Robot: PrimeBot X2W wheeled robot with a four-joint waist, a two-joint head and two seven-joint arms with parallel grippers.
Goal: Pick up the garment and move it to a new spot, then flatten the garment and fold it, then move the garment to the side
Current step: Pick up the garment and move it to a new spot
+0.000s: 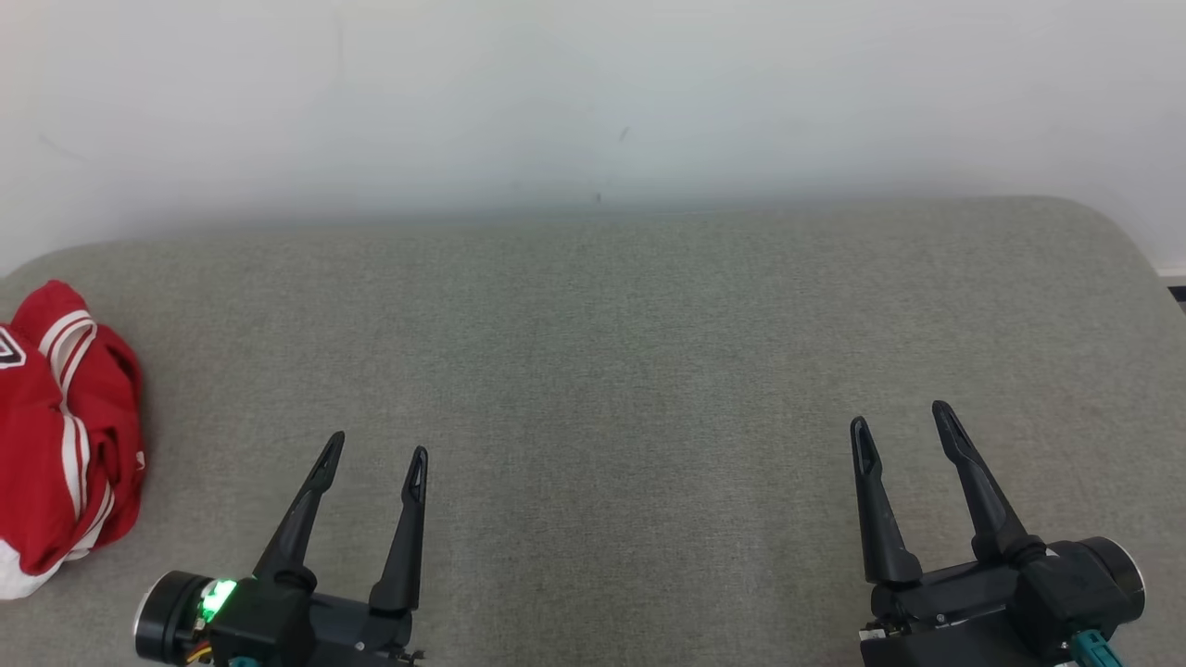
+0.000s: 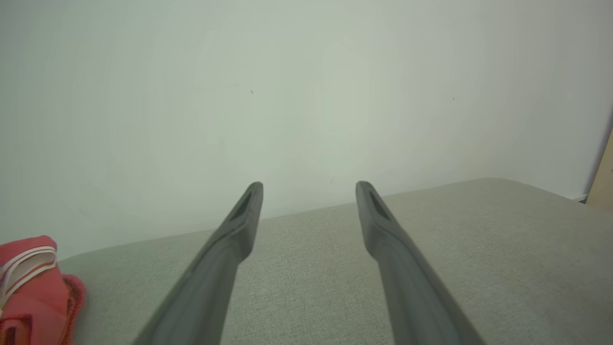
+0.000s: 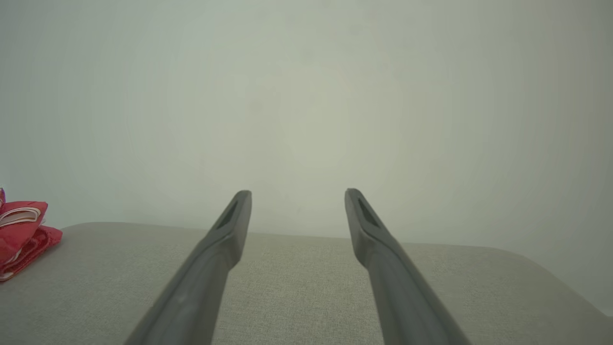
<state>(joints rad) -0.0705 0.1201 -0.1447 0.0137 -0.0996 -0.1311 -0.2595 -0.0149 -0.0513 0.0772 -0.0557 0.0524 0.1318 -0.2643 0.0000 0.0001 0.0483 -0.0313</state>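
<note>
Garment: red with white stripes, bunched at the far left edge of the grey fabric cushion. Its print is cut off by the frame edge, unreadable. Left tool and right tool are both released and empty, neither touching it.

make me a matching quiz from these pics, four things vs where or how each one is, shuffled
1 garment
2 left gripper
3 right gripper
4 wall

A white, behind the grey cushion
B open, lower right of head view
C red with white stripes, crumpled at far left
D open, lower left of head view

Pairs: 1-C, 2-D, 3-B, 4-A
</note>
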